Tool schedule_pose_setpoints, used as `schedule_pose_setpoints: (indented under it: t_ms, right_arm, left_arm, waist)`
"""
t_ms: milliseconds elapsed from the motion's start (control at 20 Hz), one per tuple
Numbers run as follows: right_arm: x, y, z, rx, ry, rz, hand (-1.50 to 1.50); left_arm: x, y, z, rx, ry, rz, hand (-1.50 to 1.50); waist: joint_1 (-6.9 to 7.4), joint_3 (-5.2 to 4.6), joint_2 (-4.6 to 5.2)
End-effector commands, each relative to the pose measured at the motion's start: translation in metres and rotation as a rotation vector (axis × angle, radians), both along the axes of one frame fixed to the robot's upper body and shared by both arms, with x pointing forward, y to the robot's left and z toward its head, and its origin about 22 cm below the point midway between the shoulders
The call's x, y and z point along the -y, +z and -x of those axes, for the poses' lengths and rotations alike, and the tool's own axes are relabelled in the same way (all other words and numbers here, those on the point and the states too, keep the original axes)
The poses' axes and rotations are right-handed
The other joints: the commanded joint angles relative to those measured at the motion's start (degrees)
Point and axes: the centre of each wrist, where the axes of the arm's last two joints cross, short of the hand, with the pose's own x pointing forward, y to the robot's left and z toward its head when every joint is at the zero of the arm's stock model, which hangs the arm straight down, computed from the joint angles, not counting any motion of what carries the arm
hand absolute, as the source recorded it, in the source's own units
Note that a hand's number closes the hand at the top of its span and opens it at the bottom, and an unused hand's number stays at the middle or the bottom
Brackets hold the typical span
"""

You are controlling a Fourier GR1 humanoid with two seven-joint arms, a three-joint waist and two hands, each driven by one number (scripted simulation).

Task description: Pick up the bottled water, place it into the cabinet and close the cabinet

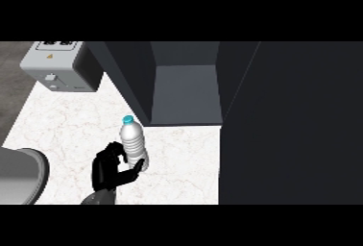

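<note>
Left hand [113,168] curled around upright water bottle [132,140].

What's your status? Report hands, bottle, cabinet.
Left hand curled round water bottle, upright on the counter. Right hand out of view. Cabinet open ahead, its dark door standing at right. Path unobstructed.

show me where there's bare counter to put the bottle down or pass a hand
Bare marble lies left of the bottled water, between the grey appliance and the round grey vessel, and in the strip in front of the open cabinet. It is crowded where the left hand holds the bottle. The cabinet shelf looks free.
</note>
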Motion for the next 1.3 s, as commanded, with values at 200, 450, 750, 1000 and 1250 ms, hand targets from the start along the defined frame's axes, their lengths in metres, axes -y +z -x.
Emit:
schedule_pose_setpoints:
  t_ms: [200, 450, 750, 1000, 1250]
  right_arm:
    - [-0.006, 0.024, 0.006, 0.011, 0.005, -0.03, -1.5]
    - [0.01, 0.013, 0.003, 0.009, 0.0, -0.041, -1.5]
    - [0.004, 0.012, 0.008, 0.017, -0.017, -0.039, -1.5]
    - [0.008, 0.015, 0.003, 0.018, -0.02, -0.037, -1.5]
    - [0.004, 0.014, 0.003, 0.031, -0.009, -0.035, -1.5]
  left_arm:
    - [0.039, 0.013, 0.004, 0.029, -0.273, 0.1, 1.5]
    - [0.051, 0.048, -0.02, 0.019, -0.31, 0.093, 1.5]
    - [0.087, 0.093, -0.034, 0.036, -0.326, 0.06, 1.5]
    - [0.109, 0.126, -0.065, 0.079, -0.313, -0.095, 1.5]
    - [0.132, 0.16, -0.091, 0.046, -0.311, -0.116, 1.5]
  waist:
    - [0.66, -0.39, -0.07]
    - [0.69, -0.35, -0.02]
    - [0.51, -0.35, -0.17]
    - [0.34, -0.39, 0.1]
    - [-0.4, -0.42, 0.09]
